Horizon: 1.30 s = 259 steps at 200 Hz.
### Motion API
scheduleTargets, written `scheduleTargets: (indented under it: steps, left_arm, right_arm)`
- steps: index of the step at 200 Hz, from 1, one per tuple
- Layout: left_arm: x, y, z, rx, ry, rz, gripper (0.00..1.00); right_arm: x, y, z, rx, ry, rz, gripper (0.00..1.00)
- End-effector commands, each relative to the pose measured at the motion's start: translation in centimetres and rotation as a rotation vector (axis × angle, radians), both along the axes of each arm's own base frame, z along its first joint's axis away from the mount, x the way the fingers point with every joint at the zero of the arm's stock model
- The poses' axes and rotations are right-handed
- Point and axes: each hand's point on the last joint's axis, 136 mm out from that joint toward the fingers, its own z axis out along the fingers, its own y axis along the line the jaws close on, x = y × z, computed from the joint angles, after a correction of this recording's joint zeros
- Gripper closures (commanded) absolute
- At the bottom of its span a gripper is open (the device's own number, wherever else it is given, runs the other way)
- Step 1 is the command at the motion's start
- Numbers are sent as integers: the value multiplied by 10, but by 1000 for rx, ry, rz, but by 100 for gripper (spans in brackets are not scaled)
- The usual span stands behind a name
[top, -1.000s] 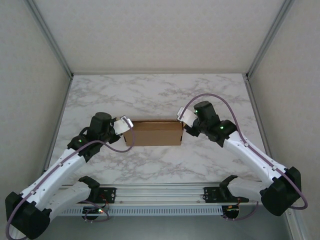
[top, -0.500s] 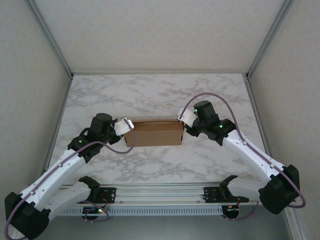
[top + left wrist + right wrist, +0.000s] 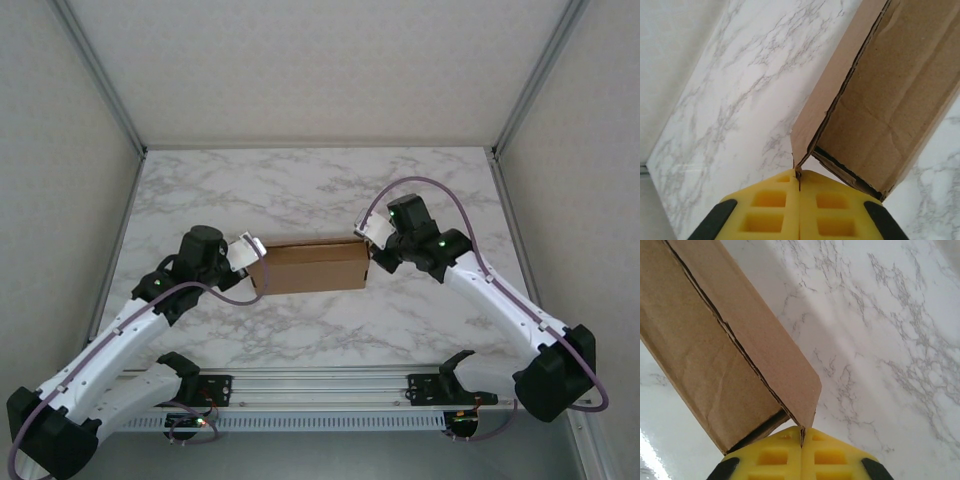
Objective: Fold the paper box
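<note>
Left gripper: pads pressed together on a flap corner of the paper box. Box: centre of table, between the two grippers. Right gripper: likewise pinched on the opposite corner (presumably so the flap swings evenly).

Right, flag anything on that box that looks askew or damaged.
Nothing is torn or spilled. On the paper box, the flap gapes from the body at both ends, leaving a dark slit. The left gripper and right gripper each pinch a flap corner.
</note>
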Motion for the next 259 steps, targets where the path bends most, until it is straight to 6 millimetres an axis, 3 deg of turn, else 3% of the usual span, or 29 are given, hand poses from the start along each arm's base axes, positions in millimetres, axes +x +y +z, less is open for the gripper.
scheduleTargets:
  steps: [1, 58, 74, 155, 210, 259]
  left_arm:
    - [-7, -29, 30, -182, 6, -68, 94]
    - [-5, -44, 40, -354, 72, -32, 95]
    - [-4, -48, 41, -387, 83, -27, 95]
    - [22, -53, 40, -465, 105, 80, 97]
    - [37, -54, 43, -460, 113, 125, 96]
    - [46, -55, 52, -545, 157, 175, 98]
  right_arm:
    - [-9, 21, 17, 116, 56, 28, 100]
    - [-12, 29, 25, 180, 172, -59, 100]
    - [-5, 27, 25, 180, 206, -136, 100]
    - [26, 26, 8, 141, 339, -380, 100]
    - [36, 31, -10, 137, 467, -459, 100]
    - [38, 29, -10, 156, 499, -484, 100]
